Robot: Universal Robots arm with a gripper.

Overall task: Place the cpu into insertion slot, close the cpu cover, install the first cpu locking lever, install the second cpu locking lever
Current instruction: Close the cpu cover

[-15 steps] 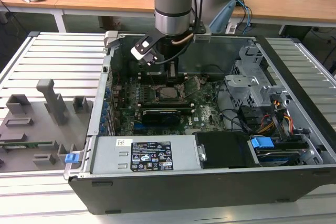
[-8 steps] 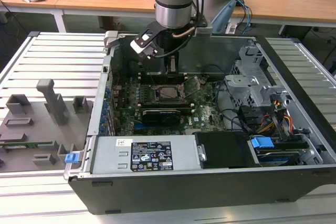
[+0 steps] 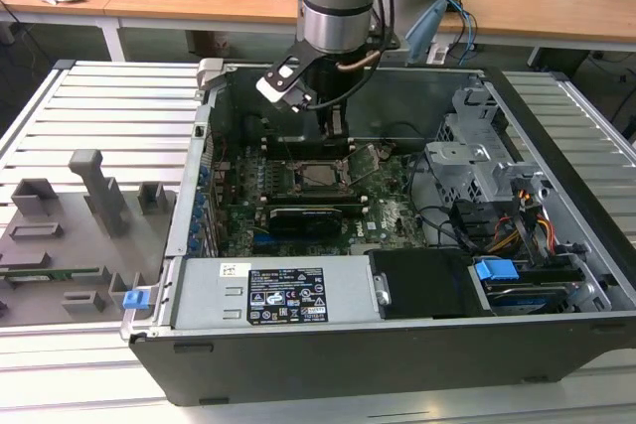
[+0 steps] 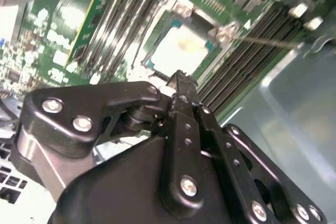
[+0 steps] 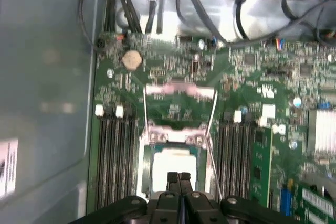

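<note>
The cpu (image 5: 176, 167) already lies flat in the insertion slot (image 5: 176, 138) on the motherboard (image 5: 252, 72), its pale top bare. The gripper (image 4: 178, 77) hangs over 1 edge of the chip with its 2 fingers pressed together on nothing (a poking tool, in effect, not a clamp). Beyond the slot, the pale bar looks to be the cpu cover (image 5: 179, 92) swung back on its hinge, though the blur there leaves that uncertain. A thin locking lever (image 4: 270, 41) stands raised beside the slot, and in the first wrist view 2 such rods flank it, so neither seems latched.

The step in hand reads as closing the cover. To do it well, the joined tips should meet the cover's metal frame, never the chip's top. They should follow the hinge's arc with light, steady pressure and keep clear of the raised levers, so nothing snags and the chip is not nudged off its seat.
</note>
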